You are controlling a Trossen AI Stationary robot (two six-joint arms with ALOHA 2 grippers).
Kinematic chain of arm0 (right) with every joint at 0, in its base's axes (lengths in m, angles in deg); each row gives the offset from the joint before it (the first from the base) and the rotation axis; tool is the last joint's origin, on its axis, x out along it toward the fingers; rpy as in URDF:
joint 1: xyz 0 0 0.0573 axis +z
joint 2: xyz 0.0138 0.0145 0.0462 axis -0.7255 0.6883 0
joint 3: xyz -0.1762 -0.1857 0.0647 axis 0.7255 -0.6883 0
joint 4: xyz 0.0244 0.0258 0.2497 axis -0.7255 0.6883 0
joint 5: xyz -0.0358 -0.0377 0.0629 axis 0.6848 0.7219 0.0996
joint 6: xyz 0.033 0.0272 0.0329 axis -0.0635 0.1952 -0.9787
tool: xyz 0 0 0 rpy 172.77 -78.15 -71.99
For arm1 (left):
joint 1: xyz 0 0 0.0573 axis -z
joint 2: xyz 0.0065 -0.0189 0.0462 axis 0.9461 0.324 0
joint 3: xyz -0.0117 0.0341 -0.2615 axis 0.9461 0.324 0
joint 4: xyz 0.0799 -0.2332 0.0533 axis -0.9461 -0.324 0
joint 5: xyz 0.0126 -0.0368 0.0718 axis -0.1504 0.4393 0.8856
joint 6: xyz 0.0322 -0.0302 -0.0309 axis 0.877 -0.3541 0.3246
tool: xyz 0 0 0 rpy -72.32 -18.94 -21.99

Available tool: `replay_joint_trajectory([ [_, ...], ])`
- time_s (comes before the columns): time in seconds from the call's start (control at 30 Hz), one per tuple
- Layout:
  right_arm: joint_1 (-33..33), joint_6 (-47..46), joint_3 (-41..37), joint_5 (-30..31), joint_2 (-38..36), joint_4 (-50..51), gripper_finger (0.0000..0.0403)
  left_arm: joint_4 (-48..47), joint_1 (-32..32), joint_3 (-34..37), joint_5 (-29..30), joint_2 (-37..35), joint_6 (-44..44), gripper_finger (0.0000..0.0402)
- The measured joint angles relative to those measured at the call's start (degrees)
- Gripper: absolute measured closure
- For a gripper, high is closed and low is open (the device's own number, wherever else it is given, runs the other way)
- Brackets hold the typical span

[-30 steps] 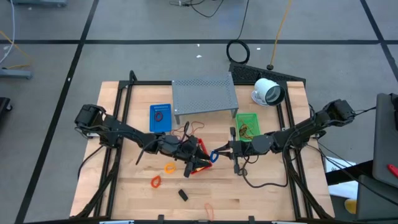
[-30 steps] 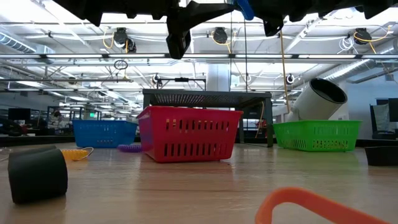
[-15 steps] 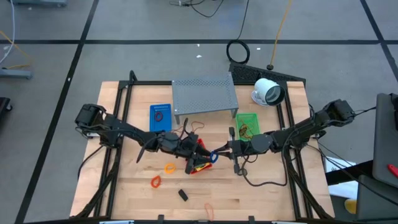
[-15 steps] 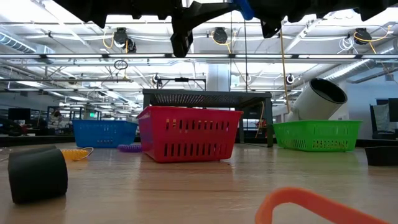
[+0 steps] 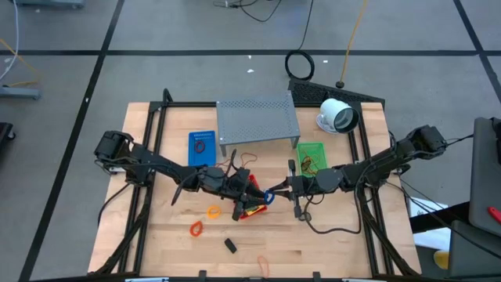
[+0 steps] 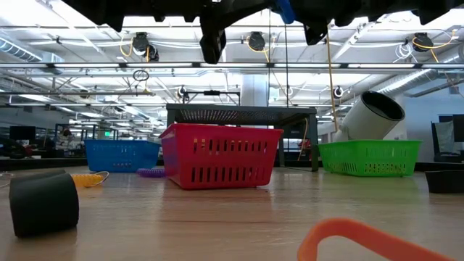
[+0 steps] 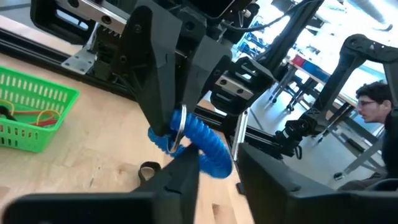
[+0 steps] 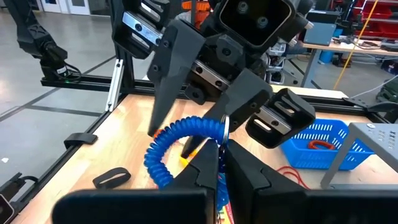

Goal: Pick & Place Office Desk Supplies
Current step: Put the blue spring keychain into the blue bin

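Surface: the pale wooden slatted surface (image 5: pixel 329 235) looked smooth and matt.
Coil: the blue spiral plastic coil (image 8: pixel 166 146) was glossy, with a metal ring.
Shelf: the grey perforated metal shelf (image 5: pixel 257 119) was matt.
Basket: the red slotted plastic basket (image 6: pixel 217 155) was smooth.

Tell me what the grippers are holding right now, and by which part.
The right gripper is shut on the metal ring at one end of the blue coil cord. The left gripper straddles the coil's other end; whether it grips cannot be told.
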Motion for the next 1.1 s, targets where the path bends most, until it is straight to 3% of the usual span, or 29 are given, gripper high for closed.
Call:
replay_joint_trajectory([
  [0.2,0.01,0.00,0.00,0.00,0.00,0.02,0.0396,-0.02,0.00,0.00,-1.26,0.00,1.23,0.0387],
  [0.57,0.02,0.02,0.00,-0.03,0.00,0.02,0.0378,-0.06,0.92,0.00,-0.82,0.00,4.74,0.0393],
  [1.1,-0.07,0.04,0.00,0.48,0.02,0.04,0.0211,-0.46,0.92,-0.02,-0.87,0.00,4.80,0.0391],
])
